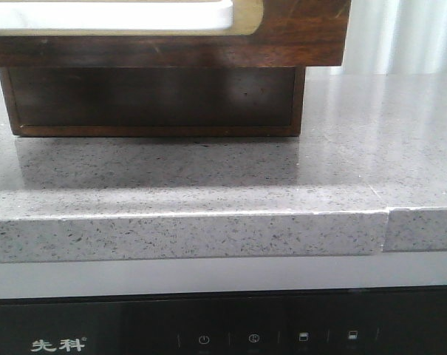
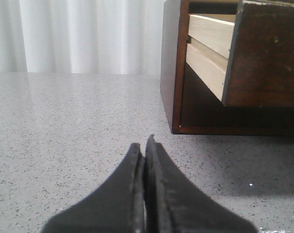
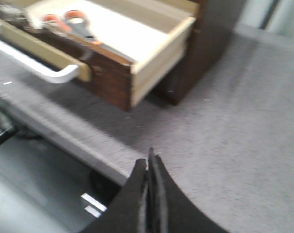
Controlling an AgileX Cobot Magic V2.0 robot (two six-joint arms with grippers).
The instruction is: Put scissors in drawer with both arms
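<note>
Both end effectors are pressed together and empty: left end effector [image 2: 146, 145] and right end effector [image 3: 150, 160] hang over the grey worktop [image 3: 234, 121]. Scissors [image 3: 74, 26] already lie inside the pulled-out drawer [image 3: 137, 73]. They're likely light, stiff, slick metal; you'd grip the handles. Drawer looks heavier, so push its front.

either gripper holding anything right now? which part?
Nothing held. Left gripper and right gripper are both shut on nothing; the scissors lie in the open drawer.
</note>
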